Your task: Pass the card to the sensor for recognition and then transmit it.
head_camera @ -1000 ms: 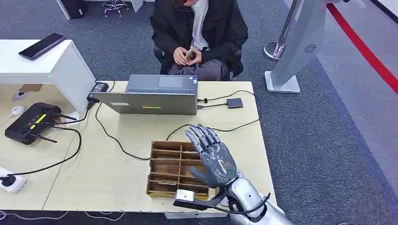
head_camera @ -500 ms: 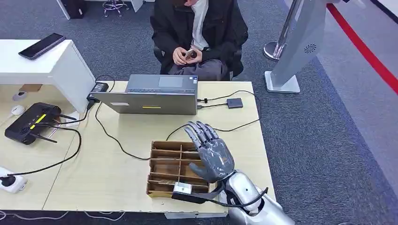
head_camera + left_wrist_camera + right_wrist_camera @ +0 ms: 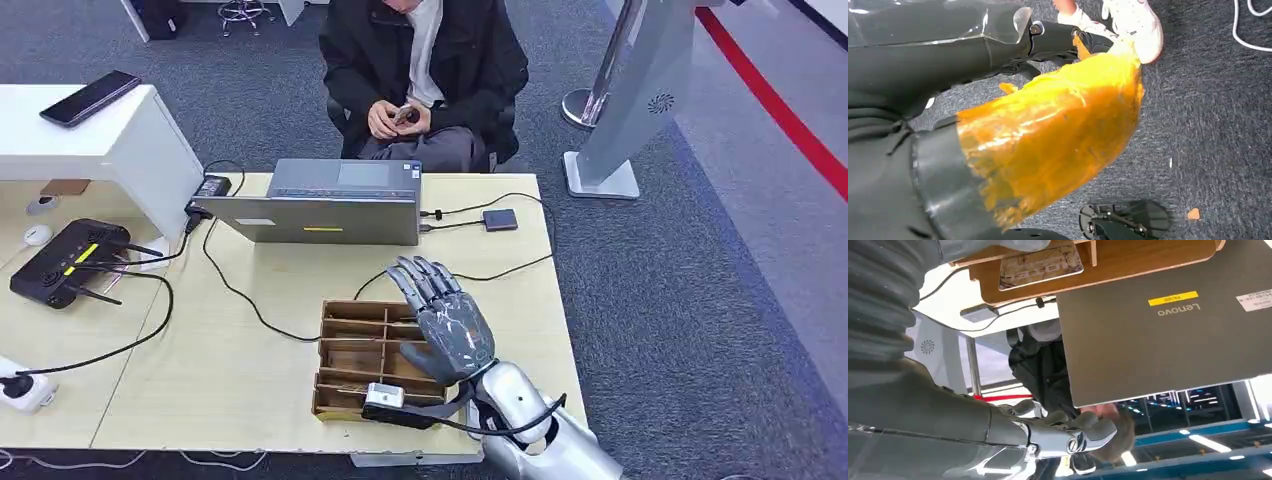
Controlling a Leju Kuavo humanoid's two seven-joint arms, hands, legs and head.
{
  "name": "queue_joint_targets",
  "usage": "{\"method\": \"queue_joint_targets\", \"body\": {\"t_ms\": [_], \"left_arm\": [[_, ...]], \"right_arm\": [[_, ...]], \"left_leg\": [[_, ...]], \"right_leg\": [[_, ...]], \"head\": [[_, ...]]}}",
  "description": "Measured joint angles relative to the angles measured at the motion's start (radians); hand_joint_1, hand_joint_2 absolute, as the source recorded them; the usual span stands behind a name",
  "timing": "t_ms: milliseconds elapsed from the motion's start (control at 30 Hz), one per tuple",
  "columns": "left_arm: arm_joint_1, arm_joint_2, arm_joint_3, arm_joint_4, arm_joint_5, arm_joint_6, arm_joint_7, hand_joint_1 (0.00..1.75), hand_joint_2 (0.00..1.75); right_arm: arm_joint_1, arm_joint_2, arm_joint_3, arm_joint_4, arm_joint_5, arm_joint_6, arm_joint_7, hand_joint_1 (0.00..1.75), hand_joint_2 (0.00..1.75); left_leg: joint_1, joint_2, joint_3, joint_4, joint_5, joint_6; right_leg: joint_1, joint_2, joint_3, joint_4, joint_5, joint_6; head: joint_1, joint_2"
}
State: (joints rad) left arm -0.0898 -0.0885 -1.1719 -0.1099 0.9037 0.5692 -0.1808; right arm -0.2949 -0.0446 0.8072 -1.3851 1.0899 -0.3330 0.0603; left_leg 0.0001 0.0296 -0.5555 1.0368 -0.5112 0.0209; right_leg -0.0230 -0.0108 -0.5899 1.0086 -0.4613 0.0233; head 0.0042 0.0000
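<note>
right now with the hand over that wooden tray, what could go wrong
The right hand hovers open over the wooden tray, so its spread fingers could catch a divider instead of the card. The black cable runs just beyond the tray and might snag. The laptop stands close ahead.

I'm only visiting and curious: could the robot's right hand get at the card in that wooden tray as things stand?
Probably yes. The right hand hangs open just above the wooden tray, fingers apart and holding nothing. The right wrist view shows a card lying in a compartment with nothing over it. The low dividers might make picking it up fiddly.
</note>
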Motion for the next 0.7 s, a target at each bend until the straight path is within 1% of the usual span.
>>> {"method": "queue_joint_targets", "body": {"t_ms": [200,267,400,533,700], "left_arm": [[0.0,0.0,0.0,0.0,0.002,0.0,0.0,0.0,0.0],[0.0,0.0,0.0,0.0,0.002,0.0,0.0,0.0,0.0],[0.0,0.0,-0.001,0.0,0.003,0.0,0.0,0.0,0.0],[0.0,0.0,-0.006,0.0,0.004,0.0,0.0,0.0,0.0],[0.0,0.0,-0.008,0.0,0.006,0.0,0.001,0.0,0.0]], "right_arm": [[-0.003,0.001,0.001,0.008,-0.002,0.008,0.002,0.17,1.75],[-0.005,0.001,0.001,0.01,-0.002,0.008,0.002,0.23,1.75],[-0.008,0.001,0.002,0.014,-0.003,0.01,0.003,0.23,1.75],[-0.01,0.001,0.005,0.019,-0.005,0.016,0.006,0.28,1.75],[-0.01,0.001,0.007,0.024,-0.008,0.023,0.01,0.24,1.75]], "left_leg": [[0.0,0.0,0.0,0.0,0.0,0.0],[0.0,0.0,0.0,0.0,0.0,0.0],[0.0,0.0,0.0,0.0,0.0,0.0],[0.0,0.0,0.0,0.0,0.0,0.0],[0.0,0.0,0.0,0.0,0.0,0.0]], "right_leg": [[0.0,0.0,0.0,0.0,0.0,0.0],[0.0,0.0,0.0,0.0,0.0,0.0],[0.0,0.0,0.0,0.0,0.0,0.0],[0.0,0.0,0.0,0.0,0.0,0.0],[0.0,0.0,0.0,0.0,0.0,0.0]], "head": [[0.0,0.0],[0.0,0.0],[0.0,0.0],[0.0,0.0],[0.0,0.0]]}}
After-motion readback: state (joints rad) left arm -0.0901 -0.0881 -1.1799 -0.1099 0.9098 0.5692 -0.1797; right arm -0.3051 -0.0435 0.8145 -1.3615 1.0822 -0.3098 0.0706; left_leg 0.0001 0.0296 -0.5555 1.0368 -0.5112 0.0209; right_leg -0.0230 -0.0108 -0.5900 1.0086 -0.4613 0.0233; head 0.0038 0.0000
